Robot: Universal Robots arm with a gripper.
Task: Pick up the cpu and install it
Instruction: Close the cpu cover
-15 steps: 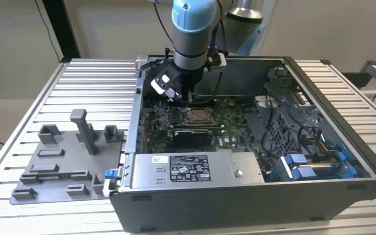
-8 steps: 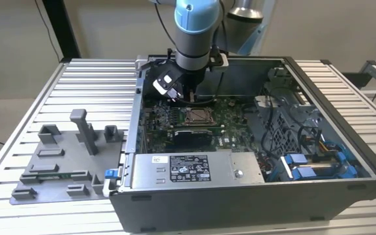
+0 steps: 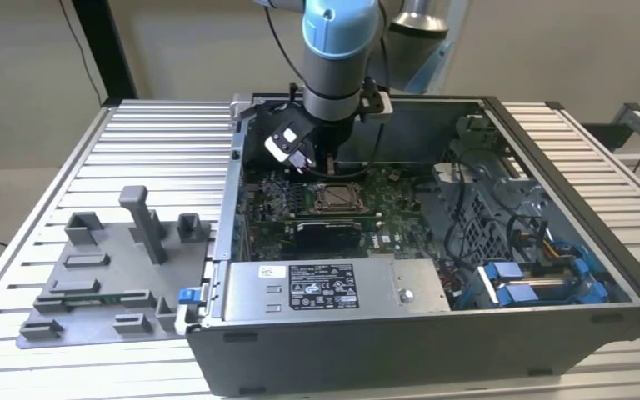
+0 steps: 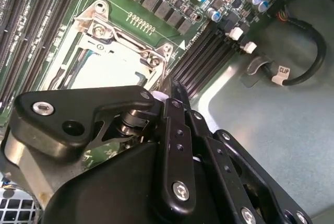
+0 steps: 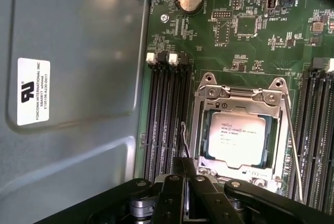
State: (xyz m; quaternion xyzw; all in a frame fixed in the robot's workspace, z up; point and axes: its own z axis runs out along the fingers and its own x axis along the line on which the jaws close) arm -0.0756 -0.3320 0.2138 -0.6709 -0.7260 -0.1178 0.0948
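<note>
While poised low over the motherboard (image 5: 250, 46) inside the open computer case (image 3: 409, 346), carries nothing in the gripper (image 5: 182, 162), with fingers (image 4: 175, 125) pressed together. Points toward the cpu (image 5: 237, 139), just ahead of the fingertips and clear of them, seated flat in the socket's metal frame (image 5: 197, 130). Alongside the fingertips, dark memory slots (image 5: 167, 114).

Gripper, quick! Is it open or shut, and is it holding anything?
The gripper: shut, with nothing seen in its grip. The cpu lies in the socket, not in the gripper.
</note>
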